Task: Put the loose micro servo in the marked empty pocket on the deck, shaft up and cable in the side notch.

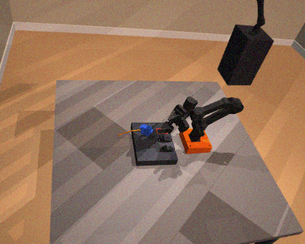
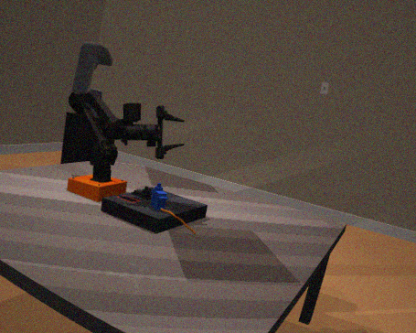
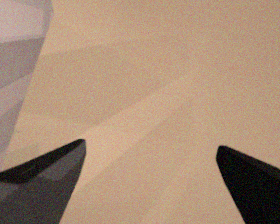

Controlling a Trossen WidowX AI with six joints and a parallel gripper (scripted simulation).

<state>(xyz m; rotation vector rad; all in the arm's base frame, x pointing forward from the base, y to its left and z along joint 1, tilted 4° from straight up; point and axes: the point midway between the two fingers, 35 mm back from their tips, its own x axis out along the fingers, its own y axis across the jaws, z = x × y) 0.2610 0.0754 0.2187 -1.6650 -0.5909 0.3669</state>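
Observation:
The blue micro servo (image 1: 146, 129) (image 2: 159, 198) stands on the black deck (image 1: 151, 152) (image 2: 133, 212), near the deck edge farther from the arm's base. Its shaft end points up in the exterior view. Its orange cable (image 1: 129, 132) (image 2: 180, 221) runs out over the deck's edge. The pocket's red outline (image 1: 157, 131) (image 2: 129, 198) lies between the servo and the base, partly hidden by the arm in the top view. My gripper (image 2: 184, 133) (image 3: 152, 149) is open and empty, roughly level, well above the deck. The servo is outside the wrist view.
Dark fitted parts (image 1: 164, 138) (image 1: 166, 148) stand on the deck beside the pocket. The arm's orange base (image 1: 198, 147) (image 2: 96, 188) is next to the deck. A black box (image 1: 246, 55) (image 2: 75, 142) stands beyond the base. The table edge (image 3: 29, 90) crosses the wrist view's left side.

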